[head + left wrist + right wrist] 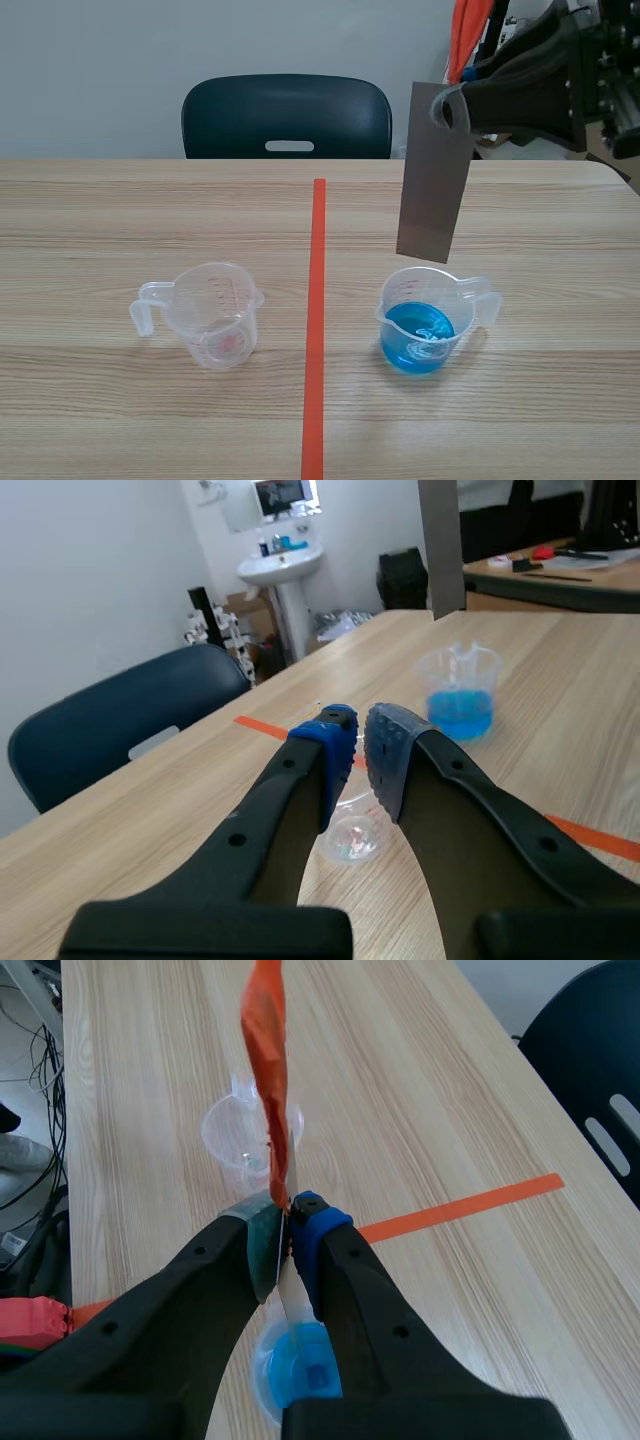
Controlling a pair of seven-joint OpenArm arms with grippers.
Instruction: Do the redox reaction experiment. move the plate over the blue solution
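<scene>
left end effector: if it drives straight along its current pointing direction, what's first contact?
Probably the empty clear cup, just below and ahead of the left end effector; the cup of blue solution sits farther on. Depth unclear.

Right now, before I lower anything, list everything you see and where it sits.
plate: 1, grey, hanging upright above the beaker of blue solution, not touching it
beaker of blue solution: 1, clear, right of tape line
empty beaker: 1, clear, left of tape line
tape line: 1, orange-red, down the table's middle
table: 1, light wood
chair: 1, dark, behind the table
right gripper: 1, black, raised, shut on the plate's top
left gripper: 1, black, shut, holding nothing
</scene>
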